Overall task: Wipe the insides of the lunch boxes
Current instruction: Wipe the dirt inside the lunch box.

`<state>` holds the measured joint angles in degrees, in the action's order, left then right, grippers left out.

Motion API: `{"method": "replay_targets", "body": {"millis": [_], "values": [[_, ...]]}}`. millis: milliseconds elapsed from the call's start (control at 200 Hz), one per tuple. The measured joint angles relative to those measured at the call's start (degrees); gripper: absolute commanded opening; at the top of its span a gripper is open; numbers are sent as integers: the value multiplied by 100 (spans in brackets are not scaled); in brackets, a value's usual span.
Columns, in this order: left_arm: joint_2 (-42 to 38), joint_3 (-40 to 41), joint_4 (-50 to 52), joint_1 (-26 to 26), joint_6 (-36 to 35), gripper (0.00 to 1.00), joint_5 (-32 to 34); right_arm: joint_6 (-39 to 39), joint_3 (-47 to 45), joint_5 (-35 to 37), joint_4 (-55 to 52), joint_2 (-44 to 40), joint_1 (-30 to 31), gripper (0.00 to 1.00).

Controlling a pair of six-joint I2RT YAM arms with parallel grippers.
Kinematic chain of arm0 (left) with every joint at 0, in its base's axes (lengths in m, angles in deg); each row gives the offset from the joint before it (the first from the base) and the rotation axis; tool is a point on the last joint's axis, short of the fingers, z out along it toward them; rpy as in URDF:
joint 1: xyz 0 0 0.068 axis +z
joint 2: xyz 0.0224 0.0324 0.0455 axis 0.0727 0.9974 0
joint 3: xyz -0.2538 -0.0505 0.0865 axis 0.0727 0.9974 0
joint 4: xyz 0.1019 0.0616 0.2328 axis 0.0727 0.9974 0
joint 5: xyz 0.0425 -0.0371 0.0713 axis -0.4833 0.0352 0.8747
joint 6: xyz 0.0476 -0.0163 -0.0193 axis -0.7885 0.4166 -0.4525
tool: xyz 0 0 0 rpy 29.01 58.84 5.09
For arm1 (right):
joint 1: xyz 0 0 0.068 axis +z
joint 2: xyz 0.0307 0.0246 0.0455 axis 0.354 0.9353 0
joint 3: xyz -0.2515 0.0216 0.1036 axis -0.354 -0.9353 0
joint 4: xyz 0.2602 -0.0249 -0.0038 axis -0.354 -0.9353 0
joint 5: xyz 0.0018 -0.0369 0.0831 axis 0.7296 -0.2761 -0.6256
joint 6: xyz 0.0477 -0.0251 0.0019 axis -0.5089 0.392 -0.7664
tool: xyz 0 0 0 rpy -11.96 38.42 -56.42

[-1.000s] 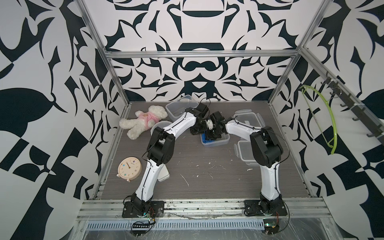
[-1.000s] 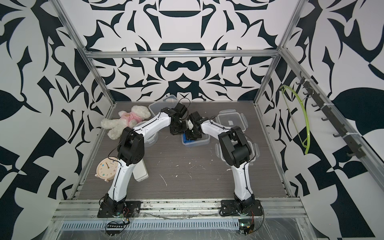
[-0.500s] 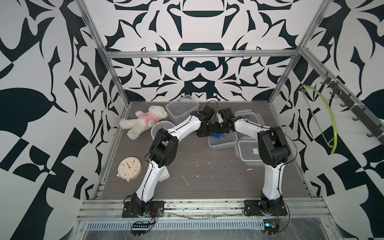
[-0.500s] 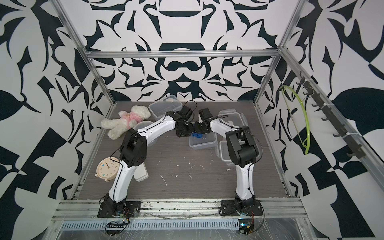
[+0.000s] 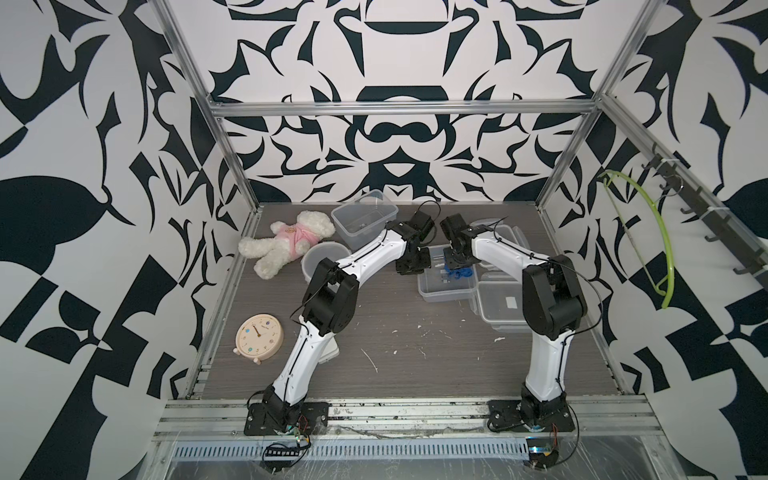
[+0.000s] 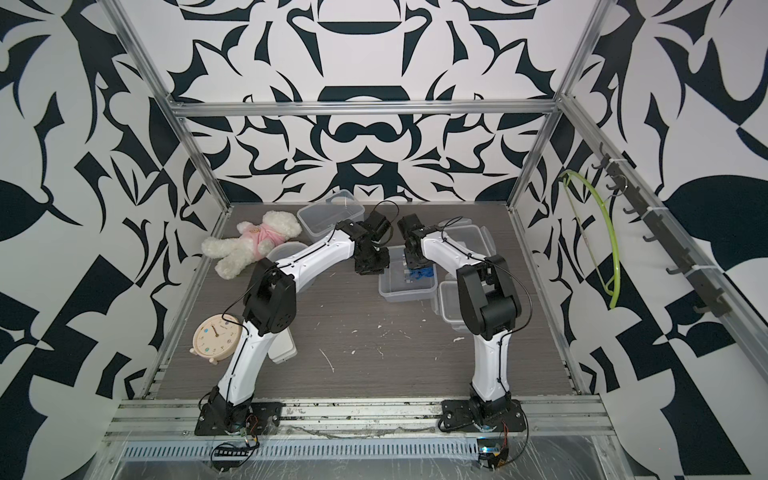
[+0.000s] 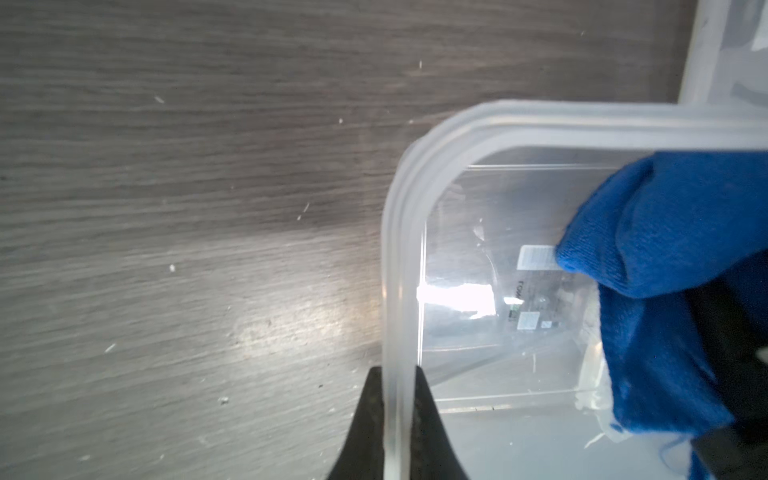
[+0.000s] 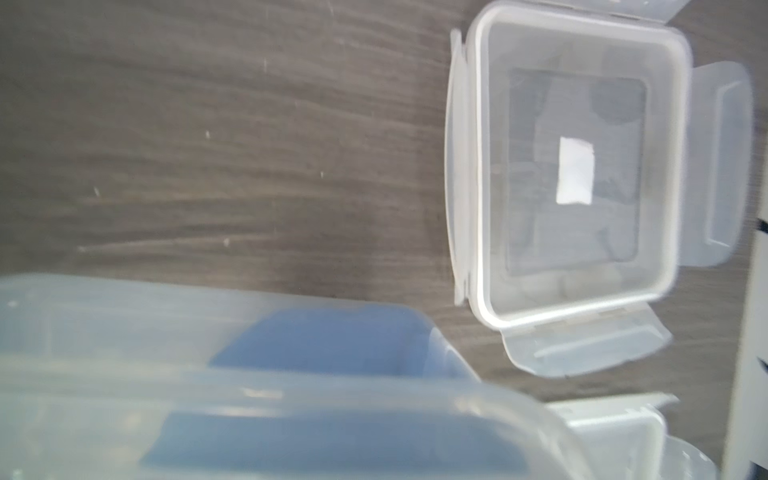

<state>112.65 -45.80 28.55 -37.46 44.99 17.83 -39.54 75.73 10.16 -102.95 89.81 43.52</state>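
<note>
Left gripper [image 7: 399, 376] is clamped on the side rim of the rectangular lunch box [image 7: 395, 249], one finger inside the wall and one outside. The box sits open and upright on the tabletop [image 5: 415, 365], mid-rear between the two wrists.

Right gripper [image 5: 456, 266] reaches down into that same box with its jaws closed on a blue cloth [image 5: 463, 274]. In the left wrist view the cloth [image 7: 665, 249] is bunched inside the box and covers part of the label on the bottom. Can't tell if it presses on the floor.

A snap-clip lid [image 8: 519, 166] with a white sticker lies flat just beside the box, on the right arm's side.

The second rectangular lunch box [image 5: 363, 218] is open, near the back wall behind the left arm. The round lunch box [image 5: 322, 257] is just beside the teddy bear [image 5: 291, 245], partly hidden by the left arm. The alarm clock [image 5: 259, 336] is front-left, well apart from the boxes.
</note>
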Motion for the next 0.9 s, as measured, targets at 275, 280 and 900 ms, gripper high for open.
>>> {"method": "replay_targets", "body": {"millis": [275, 280, 900], "values": [[9, -42, 839, 149, -168, 0, 319, -46, -420, -859, 190, 195, 769, 0], [9, -42, 846, 151, -173, 0, 326, -52, -420, -887, 203, 195, 776, 0], [-28, 61, 859, 251, -232, 0, 446, -348, -1316, -2914, 1456, -313, 957, 0]]}}
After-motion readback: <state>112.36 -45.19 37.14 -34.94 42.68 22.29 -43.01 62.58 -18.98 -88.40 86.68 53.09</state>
